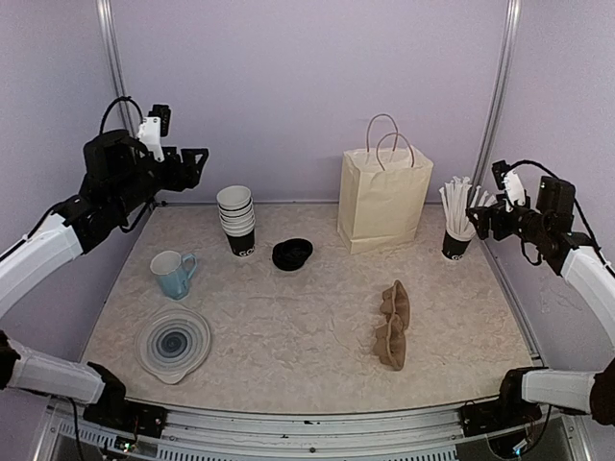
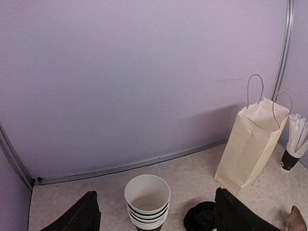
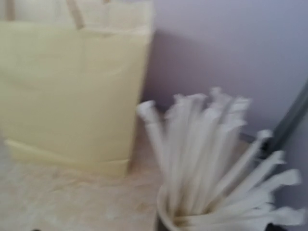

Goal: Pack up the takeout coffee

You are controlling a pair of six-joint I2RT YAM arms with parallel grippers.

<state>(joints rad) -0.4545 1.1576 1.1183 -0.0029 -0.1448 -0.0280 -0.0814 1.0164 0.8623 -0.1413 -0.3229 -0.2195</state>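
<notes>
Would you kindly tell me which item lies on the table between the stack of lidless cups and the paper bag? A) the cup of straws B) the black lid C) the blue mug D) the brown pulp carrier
B: in the top view the black lid lies between the stack of cups and the paper bag, slightly nearer the arms.
</notes>
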